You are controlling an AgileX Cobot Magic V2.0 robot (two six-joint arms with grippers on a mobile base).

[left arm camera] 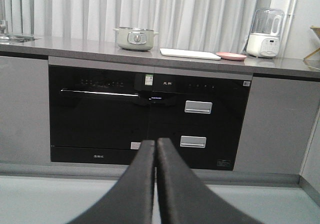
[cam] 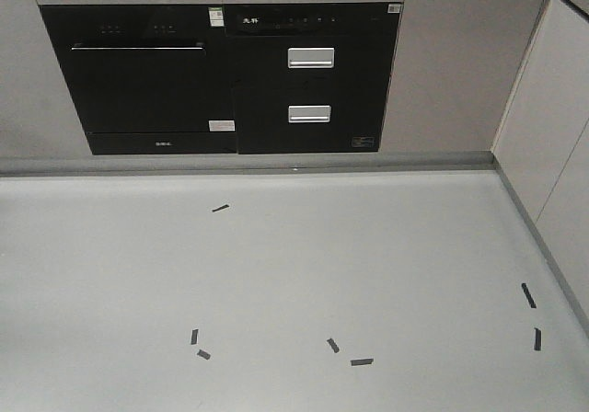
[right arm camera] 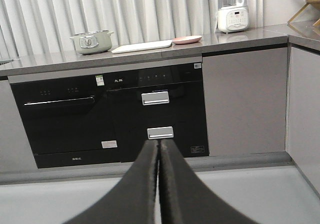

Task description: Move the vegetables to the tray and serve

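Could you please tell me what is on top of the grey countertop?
The countertop holds a lidded pale green pot, a flat white tray, a pink plate and a white blender. The lid hides whatever is in the pot.

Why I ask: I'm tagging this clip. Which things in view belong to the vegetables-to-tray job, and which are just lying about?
Job: white tray on the counter; left end effector, shut; right end effector, shut. No vegetables are in view.
Lying about: lidded green pot; pink plate; blender; black tape strips on the floor.
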